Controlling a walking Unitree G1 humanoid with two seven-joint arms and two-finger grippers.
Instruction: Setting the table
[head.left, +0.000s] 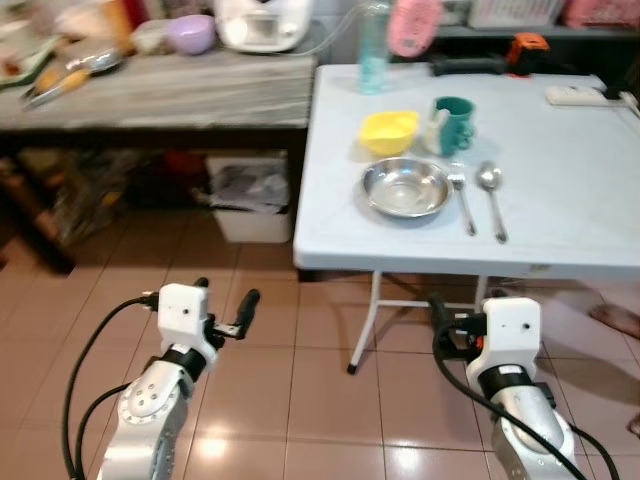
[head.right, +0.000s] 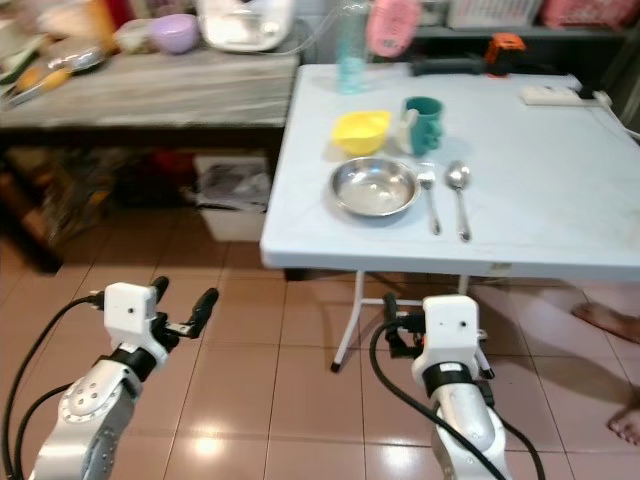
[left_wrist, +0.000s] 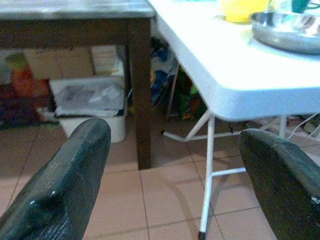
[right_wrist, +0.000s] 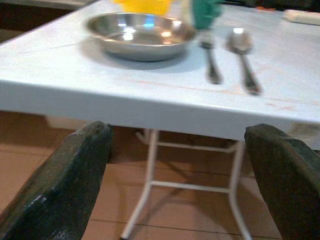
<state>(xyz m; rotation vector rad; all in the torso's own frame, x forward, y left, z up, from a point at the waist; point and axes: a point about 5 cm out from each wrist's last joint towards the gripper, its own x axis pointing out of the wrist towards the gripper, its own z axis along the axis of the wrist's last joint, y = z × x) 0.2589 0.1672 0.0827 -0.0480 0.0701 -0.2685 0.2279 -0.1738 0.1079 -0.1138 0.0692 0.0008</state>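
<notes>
On the white folding table (head.left: 560, 235) a steel dish (head.left: 405, 187) lies near the front left edge. Behind it are a yellow bowl (head.left: 389, 131) and a green mug (head.left: 455, 124). A fork (head.left: 462, 199) and a spoon (head.left: 492, 197) lie side by side just right of the dish. Both my grippers hang over the tiled floor, in front of the table and slightly above the height of its top. The left gripper (head.left: 226, 295) is open and holds nothing. The right gripper (right_wrist: 175, 175) is also open and empty, facing the table's front edge near the dish (right_wrist: 140, 32).
A grey counter (head.left: 200, 95) stands left of the table, carrying a purple bowl (head.left: 191, 33) and a white cooker (head.left: 264, 22). A white bin (head.left: 250, 195) sits under it. A clear bottle (head.left: 373, 50) and a power strip (head.left: 578, 96) are at the table's back. A person's bare foot (head.right: 608, 320) is at right.
</notes>
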